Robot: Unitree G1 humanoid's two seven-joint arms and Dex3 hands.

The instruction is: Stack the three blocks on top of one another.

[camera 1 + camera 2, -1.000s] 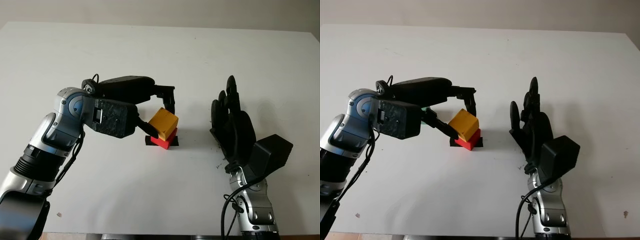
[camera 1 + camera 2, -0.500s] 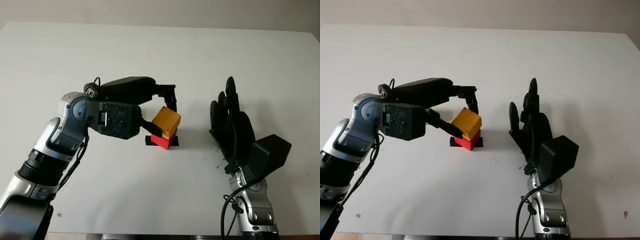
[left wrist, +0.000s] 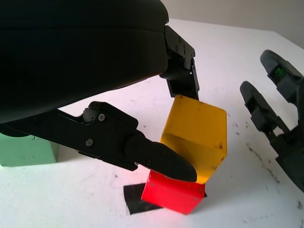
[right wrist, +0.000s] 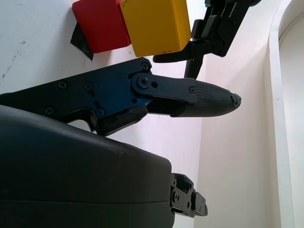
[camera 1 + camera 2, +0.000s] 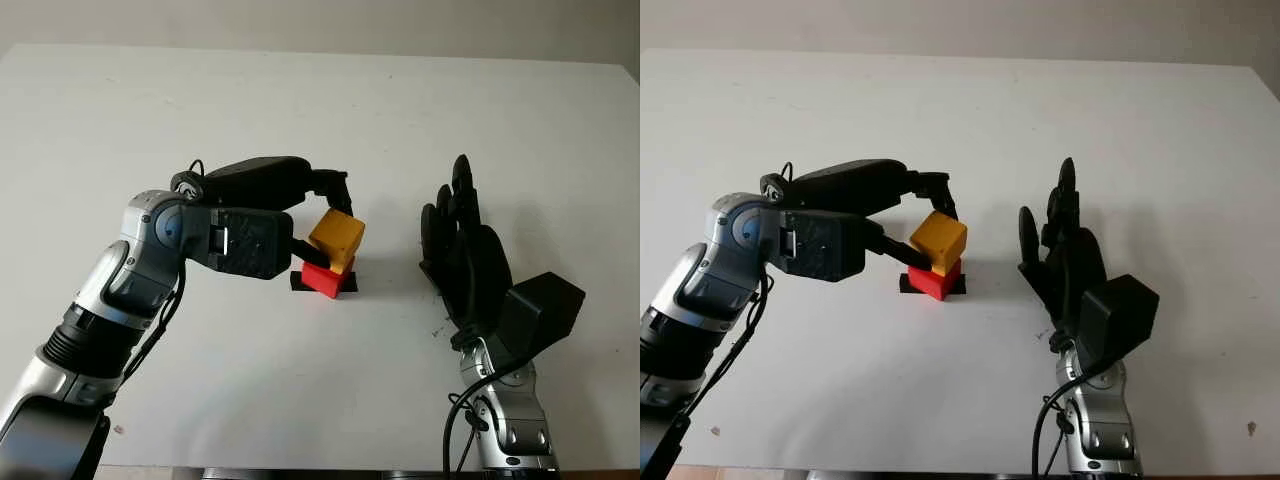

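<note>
Landmark: you can place everything off the red block (image 5: 326, 278), which sits on a small patch of black tape (image 5: 298, 281) near the middle of the white table (image 5: 300, 100).

Right hand (image 5: 465, 250): nearest to you and to the right of the red block, well apart from it, palm upright and turned toward the blocks; it is open and holds nothing.

Left hand (image 5: 318, 222): you see it reaching in from the left of the red block, its fingers (image 3: 161, 160) clamped on the yellow block, one at the near side and one at the far side.

Yellow block (image 5: 336, 238): directly above the red block and tilted, its lower edge at the red block's top; from the head views you cannot tell whether it bears fully on it, and the left wrist view shows it canted with one corner raised.

Green block (image 3: 26, 151): in the left wrist view you find it standing on the table, left of the red block, behind the left hand's shell.
</note>
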